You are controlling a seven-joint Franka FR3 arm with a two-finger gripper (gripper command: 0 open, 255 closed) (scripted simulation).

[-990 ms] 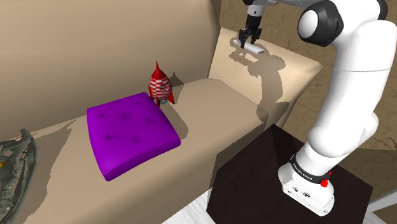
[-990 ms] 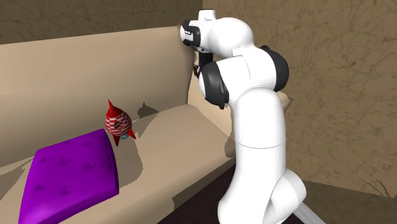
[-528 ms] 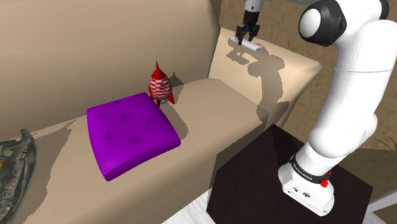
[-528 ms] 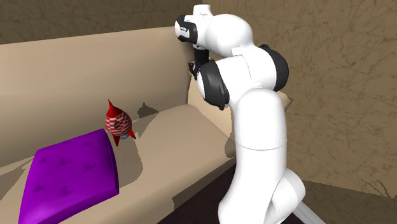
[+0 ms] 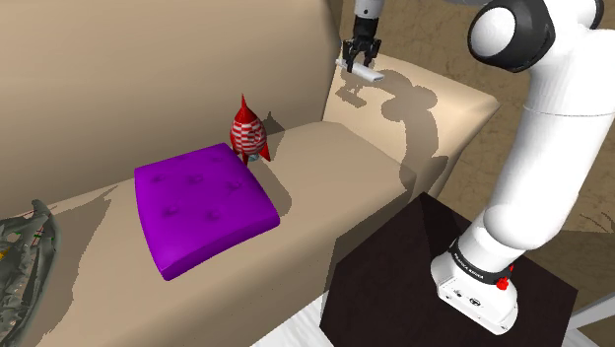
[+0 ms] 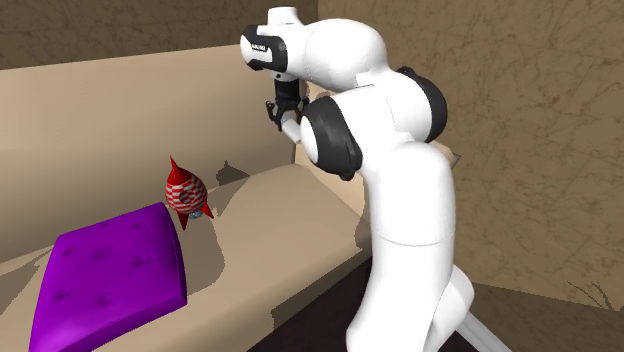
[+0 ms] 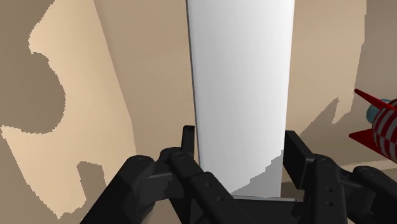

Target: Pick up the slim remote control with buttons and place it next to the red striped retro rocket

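The remote control [image 7: 242, 83] is drawn as a plain white slim bar, and my black gripper [image 7: 240, 149] is shut on its near end. In the shoulder view the gripper [image 5: 359, 61] carries the white remote [image 5: 366, 73] in the air above the sofa's armrest [image 5: 434, 94]. The second exterior view has the gripper [image 6: 280, 115] beside the arm's dark elbow joint. The red and white striped rocket [image 5: 246, 128] stands upright on the sofa seat, at the back corner of a purple cushion [image 5: 202, 202]. The rocket [image 6: 186, 193] is well to the left of and below the gripper.
The beige sofa seat [image 5: 345, 168] stretches between cushion and armrest, with the backrest [image 5: 148, 69] behind. A grey crumpled thing [image 5: 25, 251] lies at the shoulder view's far left. My dark stand [image 5: 414, 286] is at the lower right.
The gripper has moved with the remote toward the shoulder view's left and slightly up, from over the armrest toward the backrest corner. The grip has stayed the same.
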